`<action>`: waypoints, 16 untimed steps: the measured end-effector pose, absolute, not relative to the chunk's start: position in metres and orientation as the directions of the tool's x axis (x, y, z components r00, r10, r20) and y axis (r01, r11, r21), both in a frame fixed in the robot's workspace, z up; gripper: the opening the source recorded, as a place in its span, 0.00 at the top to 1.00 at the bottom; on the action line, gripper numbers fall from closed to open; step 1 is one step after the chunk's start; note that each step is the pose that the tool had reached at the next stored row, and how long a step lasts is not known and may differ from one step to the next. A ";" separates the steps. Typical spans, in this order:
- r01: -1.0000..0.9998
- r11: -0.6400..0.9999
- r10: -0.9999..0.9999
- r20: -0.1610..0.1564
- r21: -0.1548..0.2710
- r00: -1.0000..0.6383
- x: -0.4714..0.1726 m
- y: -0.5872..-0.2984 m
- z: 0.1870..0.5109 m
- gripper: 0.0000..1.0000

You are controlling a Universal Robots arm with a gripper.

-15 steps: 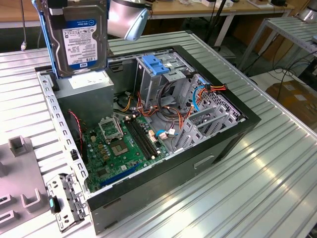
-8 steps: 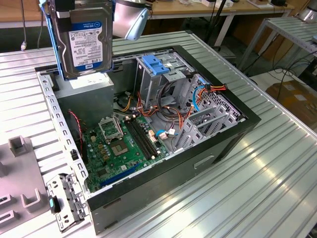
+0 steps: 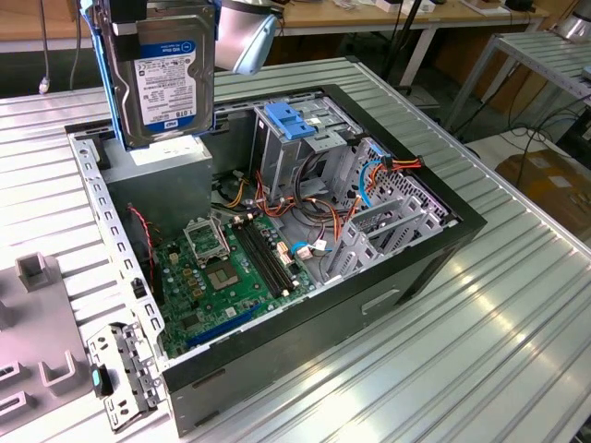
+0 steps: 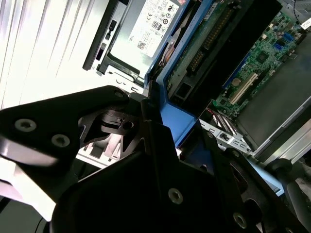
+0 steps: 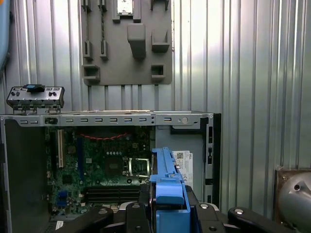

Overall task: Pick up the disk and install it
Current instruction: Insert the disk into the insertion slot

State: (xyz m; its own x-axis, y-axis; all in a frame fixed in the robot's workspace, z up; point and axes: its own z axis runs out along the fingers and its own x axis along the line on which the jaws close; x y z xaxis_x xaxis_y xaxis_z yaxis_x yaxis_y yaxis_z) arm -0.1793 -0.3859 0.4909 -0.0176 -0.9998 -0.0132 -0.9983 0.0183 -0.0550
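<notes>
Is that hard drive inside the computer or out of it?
Out. The disk hangs upright in the gripper, above the open computer case.

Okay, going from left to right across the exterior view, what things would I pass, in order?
Grey fixture plate → disk, held up high → light-blue ribbed plate → slotted silver cage → brown cardboard beyond the table's far edge.

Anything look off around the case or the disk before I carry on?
Nothing looks damaged or spilled. The disk hangs upright, slightly tilted, in the claw above the open case. Loose cables sprawl beside the drive cage, and a metal bracket juts outside the case's corner.
</notes>
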 end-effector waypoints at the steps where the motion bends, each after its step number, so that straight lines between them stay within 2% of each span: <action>1: -0.998 0.018 -1.000 -0.013 -0.055 -0.018 -0.179 -0.386 0.491 0.63; 9: -0.998 0.018 -1.000 -0.013 -0.055 -0.017 -0.179 -0.386 0.491 0.63; 16: -0.999 0.019 -1.000 -0.013 -0.044 -0.018 -0.178 -0.399 0.491 0.63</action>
